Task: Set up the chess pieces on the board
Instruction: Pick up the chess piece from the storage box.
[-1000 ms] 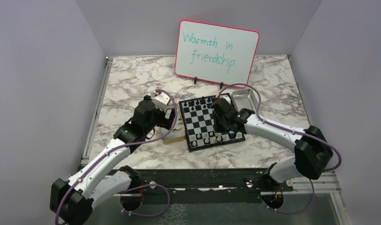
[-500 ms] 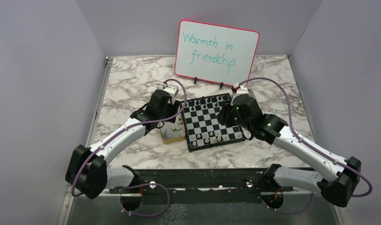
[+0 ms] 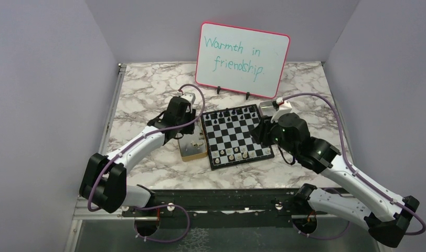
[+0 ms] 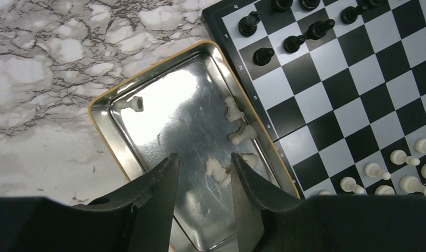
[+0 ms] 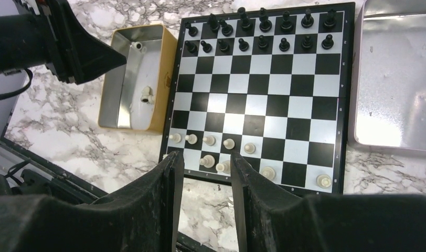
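Note:
The board (image 3: pixel 237 137) lies mid-table. Black chess pieces (image 5: pixel 263 42) fill its two far rows, and several cream ones (image 5: pixel 229 143) stand in its near rows. More cream pieces (image 4: pixel 242 134) lie loose inside the tan box (image 4: pixel 163 121) beside the board's left edge. My left gripper (image 4: pixel 203 176) hovers over that box, open, jaws narrowed with nothing between them; a cream piece (image 4: pixel 216 170) lies below, close to the right finger. My right gripper (image 5: pixel 203 173) hangs open and empty above the board's right edge.
A silver metal tray (image 5: pixel 394 79) sits against the board's right side. A whiteboard (image 3: pixel 242 52) with handwriting stands at the back. The marble table (image 3: pixel 148 89) has a raised metal rail on its left and near edges.
The right gripper has pulled back off the board, rightward and higher. The left gripper has moved over the tan box and its jaws have narrowed.

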{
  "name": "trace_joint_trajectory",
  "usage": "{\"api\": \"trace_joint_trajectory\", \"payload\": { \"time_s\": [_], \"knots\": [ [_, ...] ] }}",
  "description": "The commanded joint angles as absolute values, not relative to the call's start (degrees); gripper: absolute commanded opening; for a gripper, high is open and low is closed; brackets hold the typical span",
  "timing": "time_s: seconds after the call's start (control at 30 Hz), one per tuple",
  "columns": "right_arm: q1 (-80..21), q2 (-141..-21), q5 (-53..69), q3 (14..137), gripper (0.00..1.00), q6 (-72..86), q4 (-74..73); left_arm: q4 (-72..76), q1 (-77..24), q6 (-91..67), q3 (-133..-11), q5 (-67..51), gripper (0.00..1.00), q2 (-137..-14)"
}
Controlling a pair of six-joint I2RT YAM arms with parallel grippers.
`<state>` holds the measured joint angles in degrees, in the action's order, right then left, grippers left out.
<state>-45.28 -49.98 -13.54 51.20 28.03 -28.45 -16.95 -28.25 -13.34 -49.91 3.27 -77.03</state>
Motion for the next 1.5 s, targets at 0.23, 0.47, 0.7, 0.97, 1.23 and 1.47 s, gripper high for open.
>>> {"api": "trace_joint_trajectory", "payload": {
  "time_s": [0.23, 0.47, 0.7, 0.97, 1.23, 1.47],
  "knots": [
    [-45.0, -47.3, -12.6, 49.8, 0.43, 28.6, -29.0, -26.4, -25.8, -1.1, -56.6, -10.3, 0.44, -79.4],
    [-45.0, -48.3, -12.0, 50.6, 0.43, 28.4, -29.0, -30.2, -25.8, 1.5, -57.6, -12.9, 0.43, -79.8],
    [-45.0, -49.3, -12.7, 51.9, 0.43, 27.9, -30.1, -30.8, -25.9, -9.3, -56.1, -8.0, 0.37, -79.2],
    [-45.0, -48.3, -12.7, 51.5, 0.43, 28.5, -29.9, -30.0, -25.9, -17.4, -53.8, -4.8, 0.37, -79.6],
    [-45.0, -48.0, -12.0, 50.6, 0.43, 29.0, -30.1, -31.3, -25.8, -24.7, -54.1, -5.9, 0.31, -84.5],
    [-45.0, -47.1, -12.2, 50.5, 0.43, 29.2, -30.6, -31.0, -25.8, -25.6, -54.6, -3.8, 0.31, -87.1]
  ]
}}
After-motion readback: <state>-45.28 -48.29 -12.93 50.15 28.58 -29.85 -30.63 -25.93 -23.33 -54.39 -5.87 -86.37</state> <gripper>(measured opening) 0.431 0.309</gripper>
